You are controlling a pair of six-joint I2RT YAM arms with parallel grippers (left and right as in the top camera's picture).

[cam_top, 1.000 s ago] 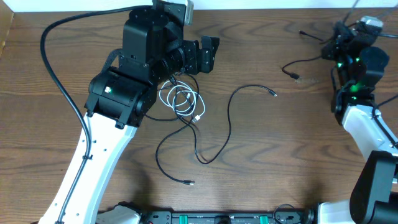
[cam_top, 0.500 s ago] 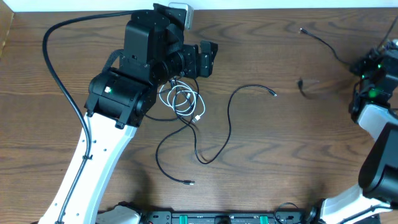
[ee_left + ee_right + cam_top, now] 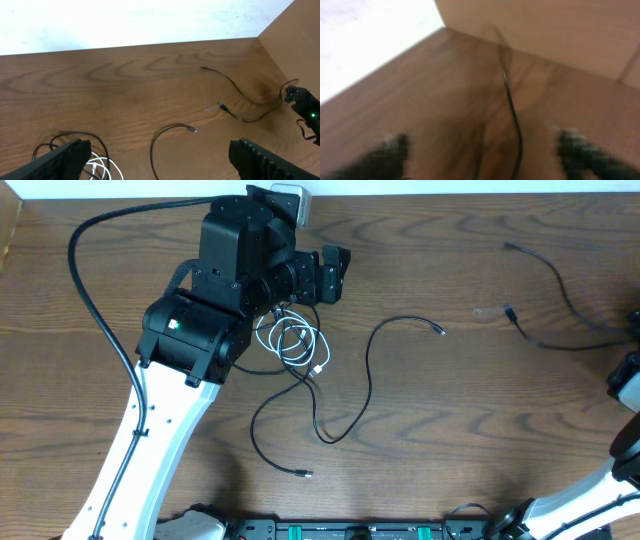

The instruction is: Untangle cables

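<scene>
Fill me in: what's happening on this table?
Two robot arms are sorting cables on a wooden table. One black cable lies by itself at the far right, running under the open right gripper, which isn't clamping it. The coiled white cable and another black cable overlap mid-table by the open left gripper, which holds neither.
</scene>
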